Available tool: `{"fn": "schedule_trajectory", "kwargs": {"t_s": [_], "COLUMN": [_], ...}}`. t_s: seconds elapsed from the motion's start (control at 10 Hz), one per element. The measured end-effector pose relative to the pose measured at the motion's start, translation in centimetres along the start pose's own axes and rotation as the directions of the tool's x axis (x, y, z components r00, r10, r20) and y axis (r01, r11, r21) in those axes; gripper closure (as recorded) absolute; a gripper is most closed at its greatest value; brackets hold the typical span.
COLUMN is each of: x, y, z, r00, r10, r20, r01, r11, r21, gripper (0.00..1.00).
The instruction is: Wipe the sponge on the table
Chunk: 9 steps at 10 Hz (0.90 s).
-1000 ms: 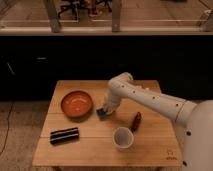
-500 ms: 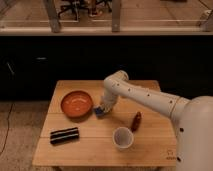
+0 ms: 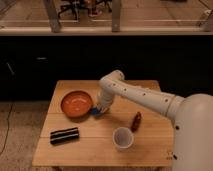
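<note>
Sponge partly hidden beneath gripper

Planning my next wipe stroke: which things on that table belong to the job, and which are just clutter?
Job in hand: sponge; table; gripper, low over the table at the sponge.

Lying about: orange bowl, right beside the sponge; black ridged bar; white cup; brown bottle.

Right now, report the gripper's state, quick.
Gripper: low over the table, right at the blue sponge beside the orange bowl; most likely holding the sponge; how far open cannot be told.
</note>
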Motion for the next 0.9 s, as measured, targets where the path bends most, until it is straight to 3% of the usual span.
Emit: {"fn": "schedule_trajectory", "kwargs": {"t_s": [0.7, 0.9], "x": [-3.1, -3.4], "y": [1.7, 2.7], "z": [0.5, 0.5], "r00": [0.995, 0.994], "r10": [-0.073, -0.078], "r20": [0.066, 0.078], "r01": [0.073, 0.078], "r11": [0.997, 0.997], "r21": [-0.001, -0.004], "gripper": [0.74, 0.79]}}
